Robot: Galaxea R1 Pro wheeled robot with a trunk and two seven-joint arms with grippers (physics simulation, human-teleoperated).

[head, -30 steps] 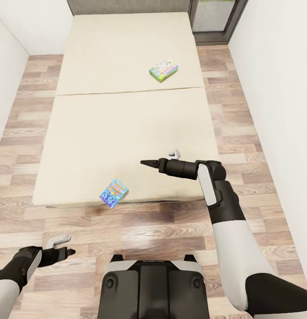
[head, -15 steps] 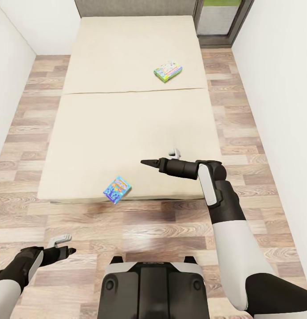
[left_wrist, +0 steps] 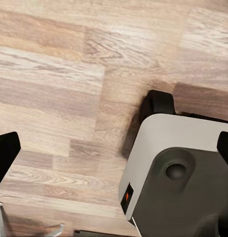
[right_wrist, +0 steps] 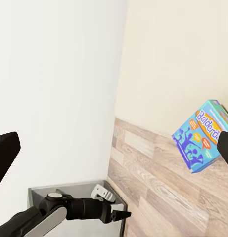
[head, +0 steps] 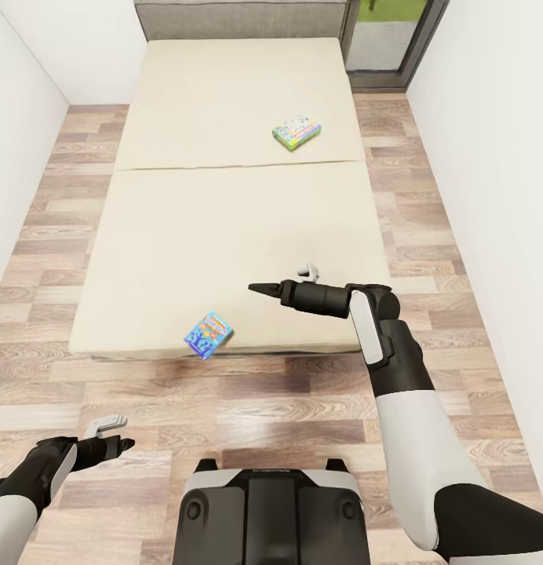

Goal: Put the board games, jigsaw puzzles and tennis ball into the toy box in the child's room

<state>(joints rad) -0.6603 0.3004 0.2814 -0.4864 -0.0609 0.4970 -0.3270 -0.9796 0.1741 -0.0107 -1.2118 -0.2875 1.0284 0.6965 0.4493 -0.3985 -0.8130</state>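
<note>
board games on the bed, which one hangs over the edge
The blue board game, at the foot edge of the bed nearest the robot, pokes out over the floor. The green board game lies fully on the mattress, farther up.

**A narrow room with wood floor**

You see a wood-plank floor (head: 287, 400) between two plain white walls (head: 491, 157). The beige bed (head: 224, 212) stands in the middle, with grey headboard (head: 240, 17). A dark-framed glass door (head: 385, 39) shows green outside.
</note>
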